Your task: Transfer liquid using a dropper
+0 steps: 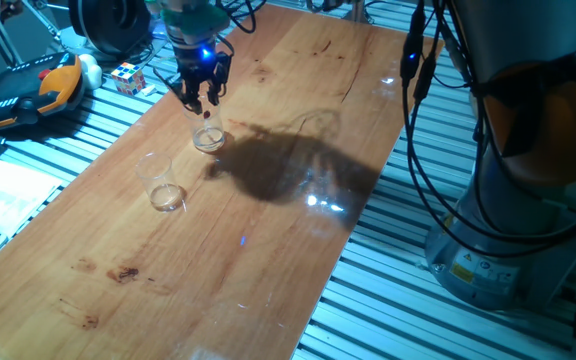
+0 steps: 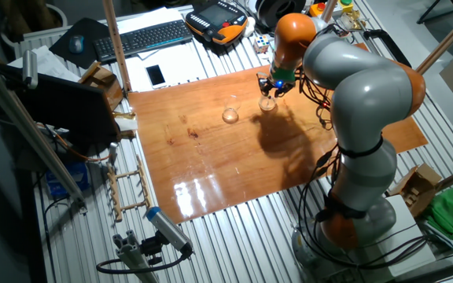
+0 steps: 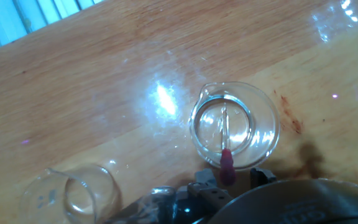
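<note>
Glassware dominates this scene: two small transparent cups stand apart on the glossy wooden counter (image 1: 298,200). The black two-finger claw (image 1: 204,97) hangs directly over the farther clear spouted cup (image 3: 235,124), and the thin, nearly transparent dropper with a dark red end (image 3: 227,163) stands in that cup, its red end up near the claw and its slim stem pointing down into the shallow clear liquid (image 3: 238,134). The fingers are part open, not pressed onto the red end. The second clear cup (image 1: 163,185) waits nearer the counter's front edge, away from the claw.

The dropper looks featherlight, slippery and easily bent along its stem; the soft red end seems the sensible place to grip, and only gently, since squeezing likely expels fluid. Both cups appear light, smooth-walled and easy to tip with a sideways nudge.
</note>
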Controlling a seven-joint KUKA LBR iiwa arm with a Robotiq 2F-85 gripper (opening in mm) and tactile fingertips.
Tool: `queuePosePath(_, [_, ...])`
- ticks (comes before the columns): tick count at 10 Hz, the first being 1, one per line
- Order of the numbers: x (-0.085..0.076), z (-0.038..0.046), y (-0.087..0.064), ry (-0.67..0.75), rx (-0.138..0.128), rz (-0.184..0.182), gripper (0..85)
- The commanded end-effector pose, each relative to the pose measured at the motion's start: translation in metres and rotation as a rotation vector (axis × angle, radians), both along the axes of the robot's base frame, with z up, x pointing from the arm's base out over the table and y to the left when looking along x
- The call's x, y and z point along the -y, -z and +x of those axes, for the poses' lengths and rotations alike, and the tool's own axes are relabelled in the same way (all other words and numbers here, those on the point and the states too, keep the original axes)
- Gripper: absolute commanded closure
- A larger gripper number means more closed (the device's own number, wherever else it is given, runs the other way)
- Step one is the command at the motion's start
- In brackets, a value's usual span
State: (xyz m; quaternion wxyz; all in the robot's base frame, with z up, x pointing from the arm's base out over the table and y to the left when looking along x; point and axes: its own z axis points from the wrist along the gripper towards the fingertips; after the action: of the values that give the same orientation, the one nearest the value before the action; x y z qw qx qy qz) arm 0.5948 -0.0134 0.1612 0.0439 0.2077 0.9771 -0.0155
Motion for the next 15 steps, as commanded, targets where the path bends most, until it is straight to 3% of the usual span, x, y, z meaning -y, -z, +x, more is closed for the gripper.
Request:
queuePosePath(1, [0.0,-0.0014,-0.001,0.007,0.003,0.003,46.0])
queuePosePath(4, [-0.001,-0.0023,0.0,0.011,0.014,0.004,45.7])
queuePosePath(8, [0.003,0.0045,0.01,0.014,0.038,-0.006,45.0])
queuePosePath(15, [0.005,0.0047,0.022,0.013,0.049,0.003,45.7])
